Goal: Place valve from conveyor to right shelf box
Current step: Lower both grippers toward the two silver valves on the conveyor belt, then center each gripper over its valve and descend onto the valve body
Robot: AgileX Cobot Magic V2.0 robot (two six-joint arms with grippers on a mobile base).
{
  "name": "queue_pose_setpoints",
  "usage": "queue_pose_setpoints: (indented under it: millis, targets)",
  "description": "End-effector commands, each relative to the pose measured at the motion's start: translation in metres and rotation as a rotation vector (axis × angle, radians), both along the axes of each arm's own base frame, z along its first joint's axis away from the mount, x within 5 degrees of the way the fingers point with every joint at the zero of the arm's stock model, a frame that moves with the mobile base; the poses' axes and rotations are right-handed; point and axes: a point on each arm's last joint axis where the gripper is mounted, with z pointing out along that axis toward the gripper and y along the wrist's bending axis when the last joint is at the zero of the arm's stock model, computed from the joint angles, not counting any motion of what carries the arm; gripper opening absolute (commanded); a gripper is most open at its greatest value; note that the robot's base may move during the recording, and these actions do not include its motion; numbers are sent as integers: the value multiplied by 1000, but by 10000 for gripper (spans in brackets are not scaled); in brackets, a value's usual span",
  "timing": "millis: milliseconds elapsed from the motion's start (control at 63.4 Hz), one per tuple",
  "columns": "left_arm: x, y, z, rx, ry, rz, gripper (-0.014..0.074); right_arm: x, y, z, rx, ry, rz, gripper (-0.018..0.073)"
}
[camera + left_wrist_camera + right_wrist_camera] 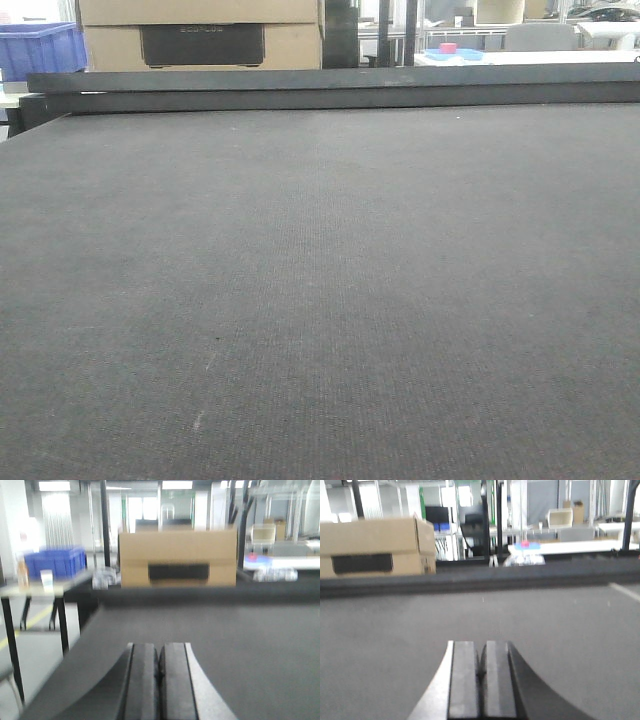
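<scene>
Belt fills nearly all of the front view: the conveyor [320, 300], dark grey and finely woven, runs back to its black rail [330, 88], and no valve shows on it in any of the three views. The right shelf box is in sight, though. Beyond the rail stand a cardboard box [200, 35] and, at the far left, a blue crate [40, 48]. The left gripper [159, 680] hangs low over the belt near its left edge with its jaws pressed together and nothing between them; the right gripper [482, 680] is the same, jaws closed on nothing, facing the rail. With the valve unseen, its handling can only be guessed: such a part is probably metal, rigid, heavy for its size and smooth enough to slip, so a hold across the stout body, rather than on a handle or stem that may turn, looks the safer choice.
</scene>
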Motion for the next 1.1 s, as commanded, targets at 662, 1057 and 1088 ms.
queue_pose_setpoints:
  millis: [662, 1057, 1088]
  targets:
    - [146, -18, 117, 2, 939, -76, -111, 136, 11, 91, -115, 916, 65, -168]
    - [209, -24, 86, -7, 1109, -81, -111, 193, 11, 88, -172, 1257, 68, -168]
    - [211, -24, 85, -7, 1115, -80, -111, 197, 11, 87, -177, 1275, 65, -168]
